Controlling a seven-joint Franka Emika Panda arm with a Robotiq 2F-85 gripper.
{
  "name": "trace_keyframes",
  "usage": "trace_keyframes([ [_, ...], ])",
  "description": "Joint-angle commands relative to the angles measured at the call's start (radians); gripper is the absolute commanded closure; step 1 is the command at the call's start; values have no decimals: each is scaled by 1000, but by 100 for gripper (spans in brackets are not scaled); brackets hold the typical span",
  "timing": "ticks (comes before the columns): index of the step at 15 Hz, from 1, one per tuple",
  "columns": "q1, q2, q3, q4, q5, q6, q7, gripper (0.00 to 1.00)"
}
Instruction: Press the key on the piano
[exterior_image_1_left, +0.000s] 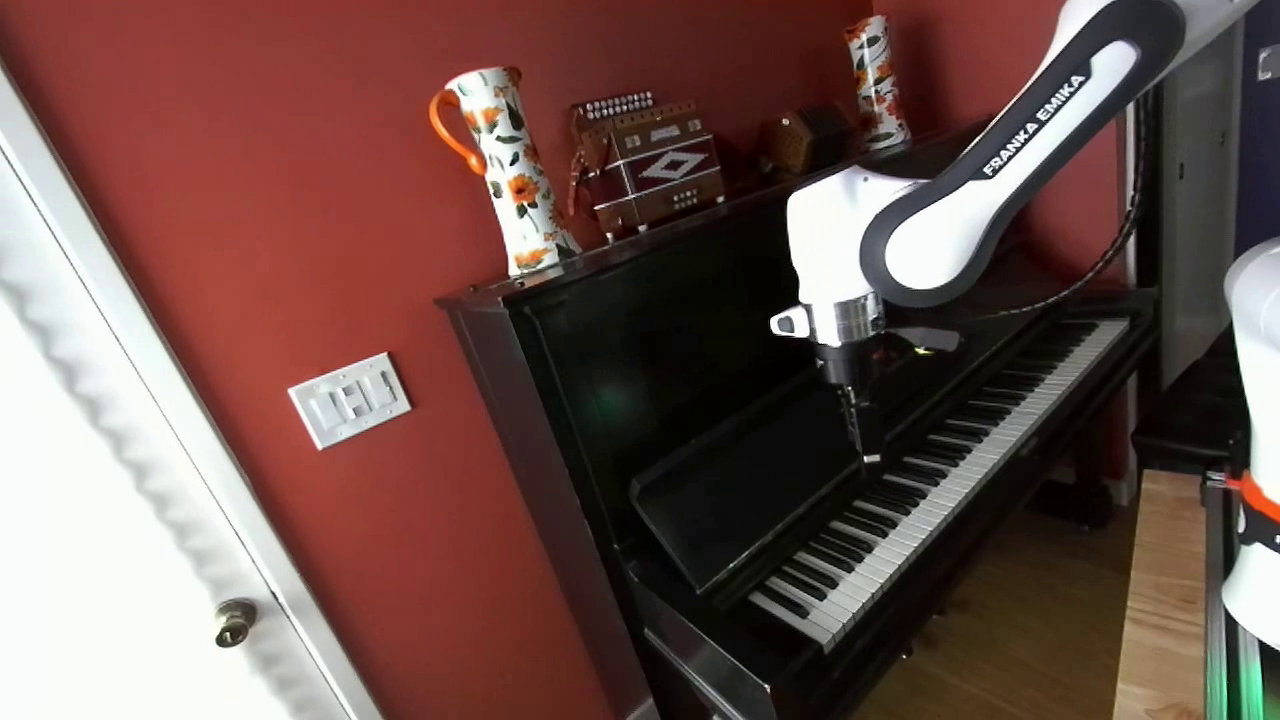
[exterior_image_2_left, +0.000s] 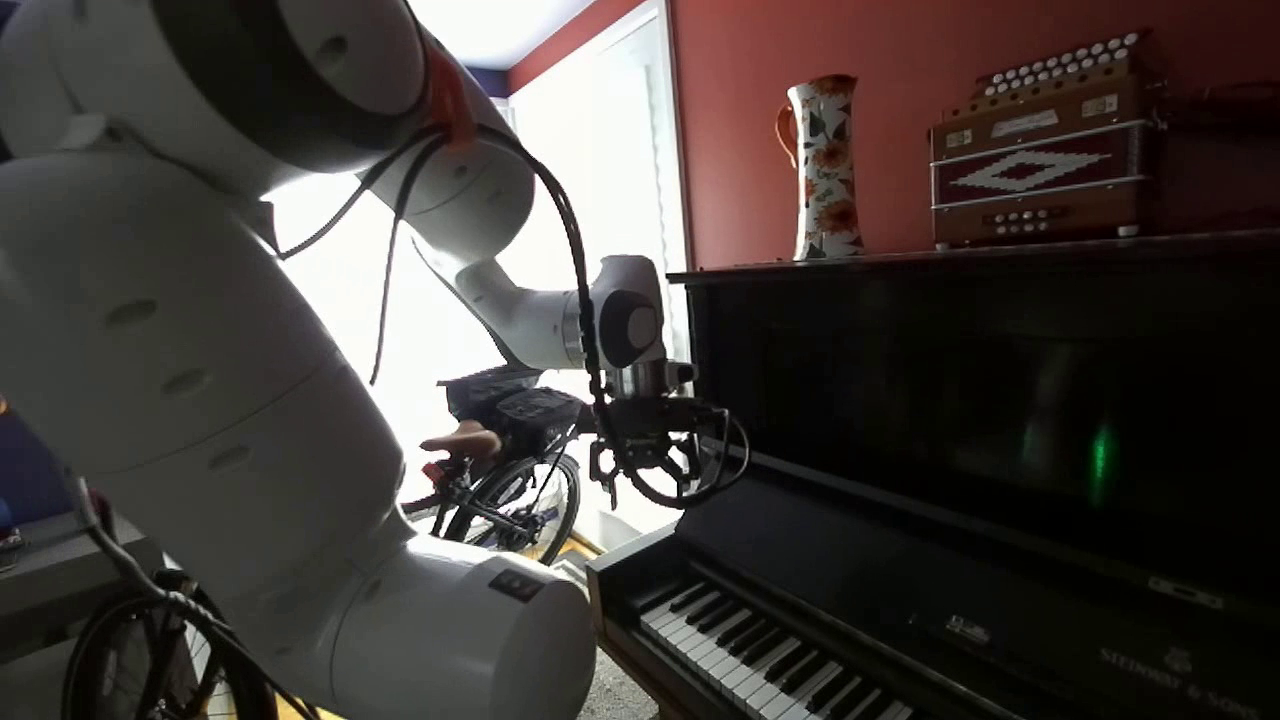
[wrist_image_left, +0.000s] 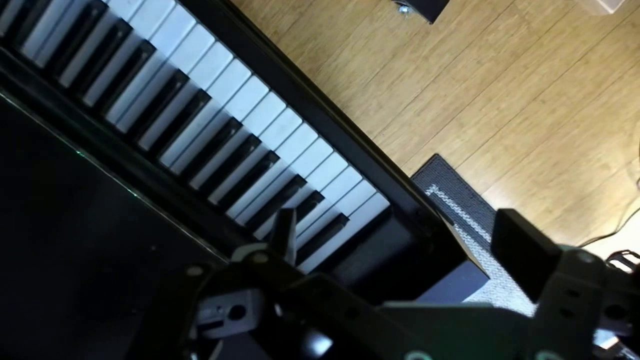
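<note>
The piano (exterior_image_1_left: 665, 360), glossy black and upright, stands against the red wall in both exterior views. Its row of white and black keys (exterior_image_1_left: 935, 490) runs along the front; which key is meant cannot be told. My gripper (exterior_image_2_left: 652, 488) points downward, apart from the keys and higher than them, near the end of the keyboard. In the wrist view the gripper (wrist_image_left: 402, 240) is wide open with nothing between its fingers. One finger (wrist_image_left: 283, 232) overlaps the last few keys (wrist_image_left: 305, 165) from above, while the opposite finger lies beyond the piano's end, over a rug.
On the piano's top stand a floral pitcher (exterior_image_1_left: 510, 170), an accordion (exterior_image_1_left: 655, 165) and another floral vase (exterior_image_1_left: 877, 85). A music ledge (exterior_image_1_left: 745, 480) slopes above the keys. A bicycle (exterior_image_2_left: 520, 500) is behind the arm. Below lie a rug (wrist_image_left: 452, 192) and wooden floor (wrist_image_left: 500, 100).
</note>
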Motion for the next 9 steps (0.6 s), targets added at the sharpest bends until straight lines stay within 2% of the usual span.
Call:
trace_keyframes([
  [1,-4,39,27,20,12,12,4,0],
  [3,-2,93,40,50,15,21,12,0],
  [6,-5,111,40,65,15,21,12,0],
  [9,20,175,68,65,70,117,50,0],
])
